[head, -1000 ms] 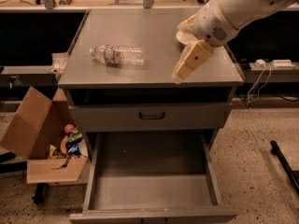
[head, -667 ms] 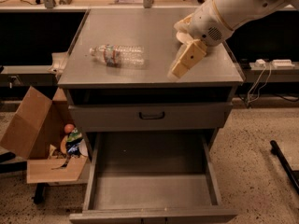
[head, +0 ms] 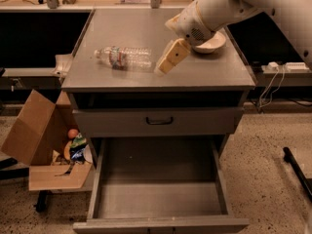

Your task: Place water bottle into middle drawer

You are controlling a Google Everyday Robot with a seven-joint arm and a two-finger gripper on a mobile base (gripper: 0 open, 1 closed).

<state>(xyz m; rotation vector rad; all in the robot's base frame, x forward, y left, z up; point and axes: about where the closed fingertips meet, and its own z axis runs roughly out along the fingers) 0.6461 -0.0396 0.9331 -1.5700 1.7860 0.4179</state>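
The water bottle [head: 124, 57] lies on its side on the grey cabinet top [head: 204, 72], left of centre, cap to the left. My gripper [head: 165, 65] hangs from the white arm at the upper right, just right of the bottle's base, close to it and apart from it. The middle drawer [head: 158, 199] is pulled out below, its bare grey floor showing.
A white bowl [head: 212, 43] sits on the cabinet top behind the arm. A closed drawer front with a black handle [head: 160, 121] is above the open drawer. An open cardboard box [head: 44, 140] with items stands on the floor at left. Cables run at right.
The gripper has moved left across the cabinet top toward the bottle, uncovering the bowl behind it. The bottle has not moved.
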